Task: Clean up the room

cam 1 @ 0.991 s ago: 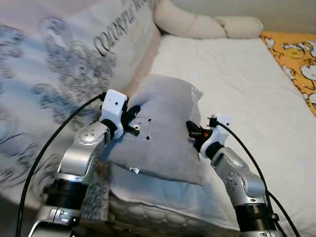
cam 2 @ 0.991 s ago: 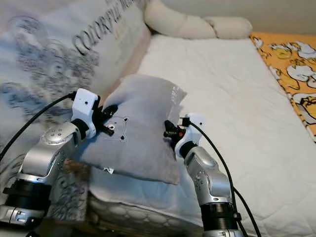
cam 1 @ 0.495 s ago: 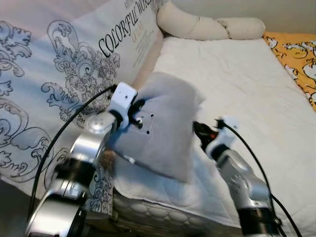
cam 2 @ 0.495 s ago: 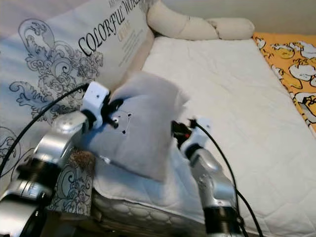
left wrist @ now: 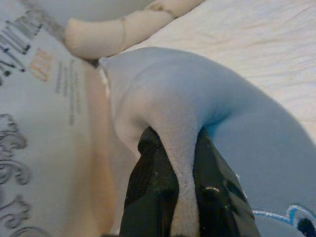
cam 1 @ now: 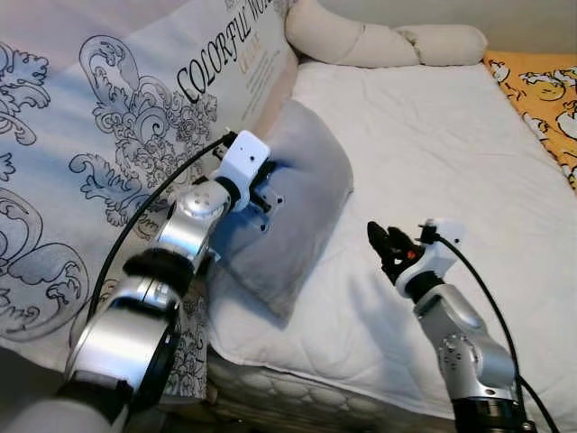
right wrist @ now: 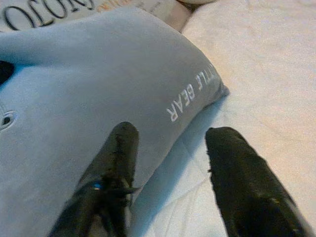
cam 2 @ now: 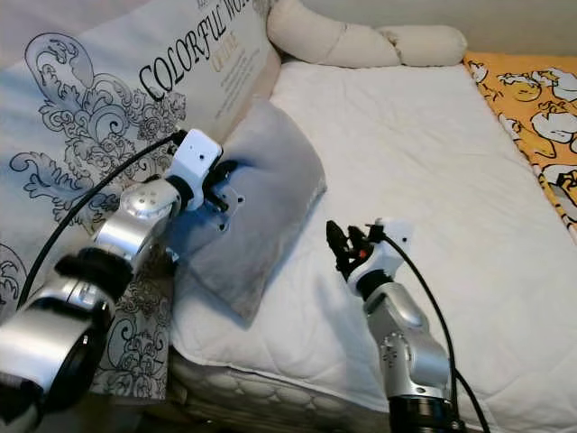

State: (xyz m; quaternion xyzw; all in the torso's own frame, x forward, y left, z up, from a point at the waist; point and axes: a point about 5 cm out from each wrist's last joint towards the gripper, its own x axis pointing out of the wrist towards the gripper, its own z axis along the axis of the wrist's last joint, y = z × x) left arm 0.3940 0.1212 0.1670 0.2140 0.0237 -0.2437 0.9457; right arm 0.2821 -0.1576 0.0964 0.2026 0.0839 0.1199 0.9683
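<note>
A grey pillow (cam 1: pixel 302 194) with a small bear print leans at the left side of the white mattress (cam 1: pixel 433 144), against the patterned headboard cushion (cam 1: pixel 117 126). My left gripper (cam 1: pixel 263 194) is shut on a fold of the grey pillow (left wrist: pixel 207 94), its two black fingers (left wrist: pixel 150 182) pinching the fabric. My right gripper (cam 1: pixel 389 245) stands open over the mattress, to the right of the pillow and apart from it. In the right wrist view the pillow (right wrist: pixel 84 84) with its "LITTLE BEAR" lettering lies just ahead of the spread fingers (right wrist: pixel 118 153).
A long cream bolster (cam 1: pixel 379 41) lies across the far end of the bed. An orange blanket (cam 1: pixel 541 90) with a white duck print covers the right edge. The bed's near edge (cam 1: pixel 297 379) drops off below my arms.
My right gripper has let go of the pillow and pulled back to the right. My left gripper has swung the pillow up and left against the headboard cushion. The camera view has hardly shifted.
</note>
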